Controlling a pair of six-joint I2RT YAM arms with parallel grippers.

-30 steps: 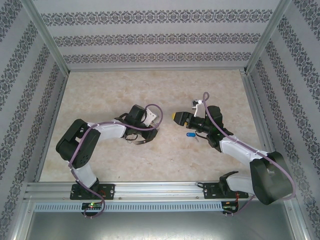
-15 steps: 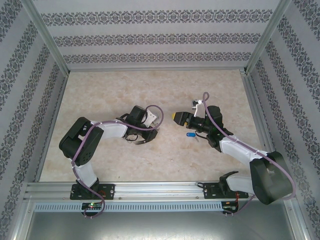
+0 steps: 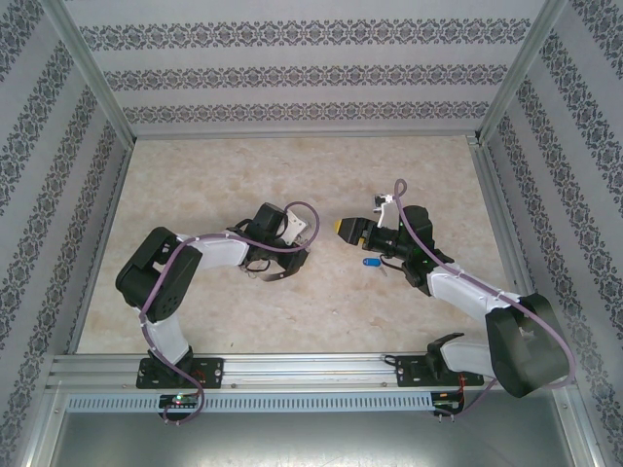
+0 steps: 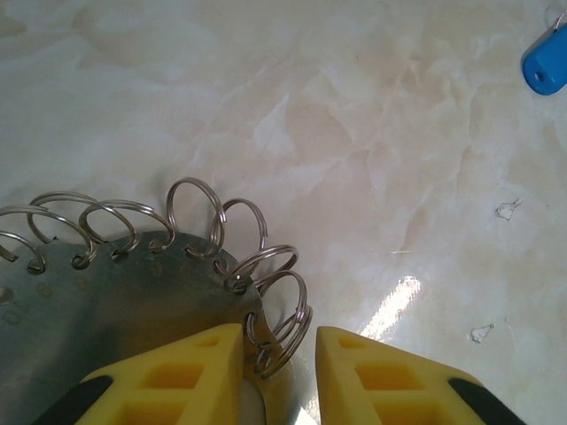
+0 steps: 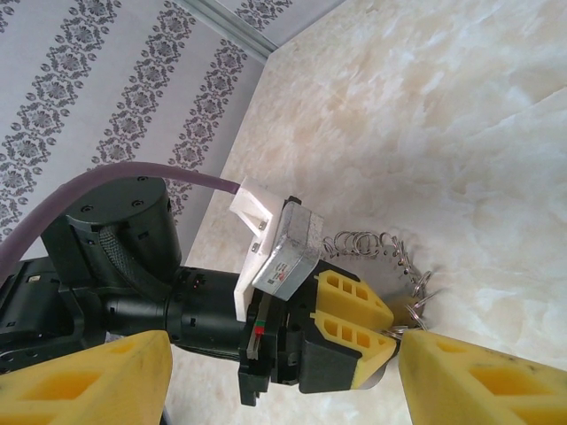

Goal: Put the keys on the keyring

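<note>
The keyring [image 4: 115,292] [image 3: 268,274] is a flat grey metal disc fringed with small silver split rings; it lies on the marble table, dark under the left wrist, and its ringed edge also shows [image 5: 390,252]. My left gripper [image 4: 279,354] stands open at the disc's edge, one split ring in the gap, the left finger [image 4: 177,376] against the rim. The same gripper lies low [image 3: 292,257] over the table. The blue-headed key [image 3: 371,261] lies on the table under my right forearm, and at the upper right corner [image 4: 545,64]. My right gripper [image 3: 343,229] is open, empty [image 5: 285,354], facing the left gripper [image 5: 381,323].
Patterned walls and metal posts [image 3: 97,88] enclose the table. An aluminium rail [image 3: 311,370] runs along the near edge. Bare marble surface [image 3: 292,175] stretches behind both arms. Small clear specks [image 4: 507,209] lie on the table near the key.
The left arm's elbow has swung slightly to the right and its wrist has crept a little toward the keyring. The right arm and the blue key have not moved.
</note>
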